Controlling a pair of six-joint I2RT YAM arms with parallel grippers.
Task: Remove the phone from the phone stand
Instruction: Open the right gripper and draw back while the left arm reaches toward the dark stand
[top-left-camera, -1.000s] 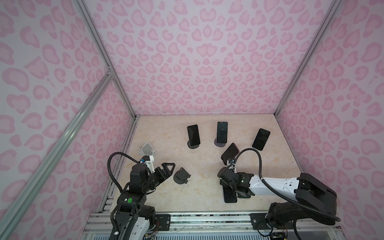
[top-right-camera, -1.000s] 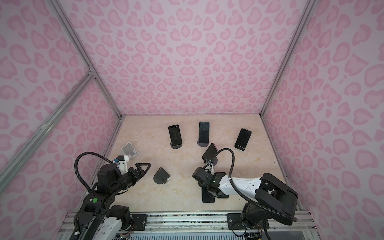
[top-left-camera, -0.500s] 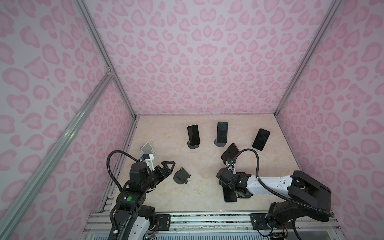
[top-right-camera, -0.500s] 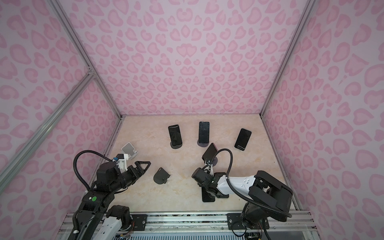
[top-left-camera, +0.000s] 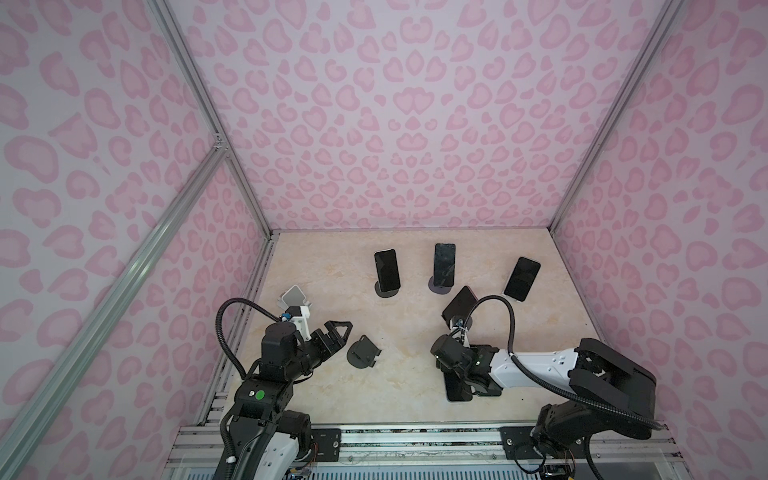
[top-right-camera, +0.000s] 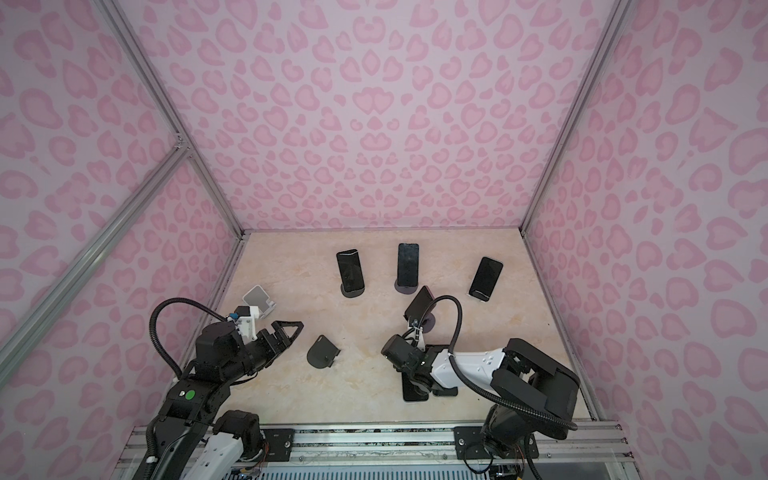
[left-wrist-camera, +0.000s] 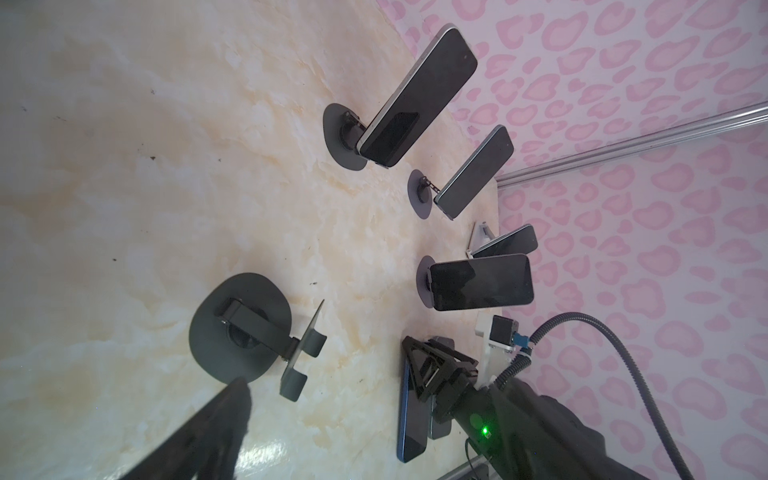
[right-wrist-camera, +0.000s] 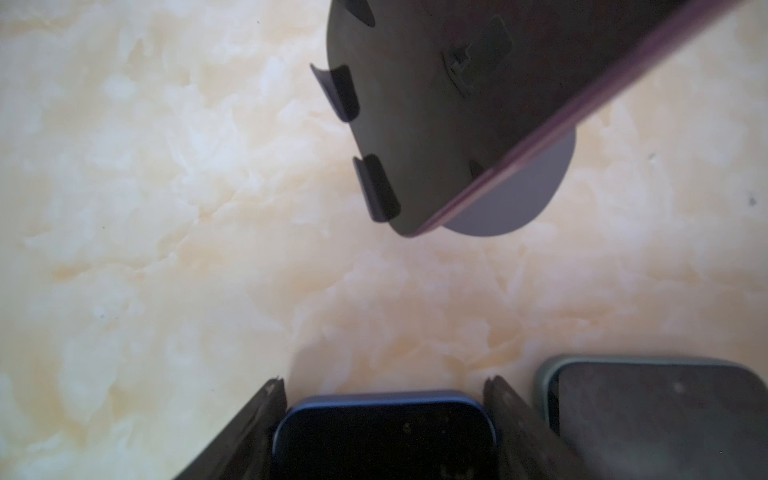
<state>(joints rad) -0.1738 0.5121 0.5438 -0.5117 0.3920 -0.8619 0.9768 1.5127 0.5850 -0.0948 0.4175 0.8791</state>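
Both top views: pink-spotted walls (top-left-camera: 415, 124), beige marble table (top-left-camera: 332, 266). The left gripper (top-left-camera: 341, 332) is spread wide and empty, near the bare black phone stand (top-left-camera: 363, 352).
Left wrist: blue phone (left-wrist-camera: 412, 438) flat by table's front edge.
Right wrist: right gripper (right-wrist-camera: 385, 381) straddles the blue phone's sides, second phone (right-wrist-camera: 660, 411) just beside.
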